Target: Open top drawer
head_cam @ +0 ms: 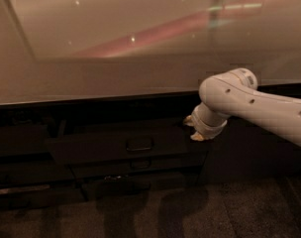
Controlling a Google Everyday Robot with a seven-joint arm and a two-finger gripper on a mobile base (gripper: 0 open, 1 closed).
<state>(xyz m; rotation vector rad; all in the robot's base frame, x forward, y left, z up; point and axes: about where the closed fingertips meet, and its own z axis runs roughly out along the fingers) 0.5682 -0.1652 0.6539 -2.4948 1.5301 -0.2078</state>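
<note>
Top drawer (98,148): a wide, dark front just under the counter's edge, near the middle of the cabinet; it seems to stand a little forward of the fronts around it, though the gloom makes that hard to judge.
Loop handle (139,144): small and dark, at the centre of the front.
Drawer against gripper: the gripper (193,129) sits at the drawer's right end by its upper corner, well to the right of the handle; whether it touches the front I cannot tell.
Gripper state: cannot tell from where I stand.
Arm (254,105): white, reaching in from the right, its elbow bent down toward the drawer.
Drawer's lie: long axis runs left to right, face turned out toward the room.
Countertop (116,78): pale and glossy, with a reddish streak reflected across it, overhanging the drawer.
Lower drawer fronts (135,165): narrower, dark, stacked right beneath.
Floor (200,212): dark, with broad shadows on it.
In the way: nothing stands between gripper and handle.
</note>
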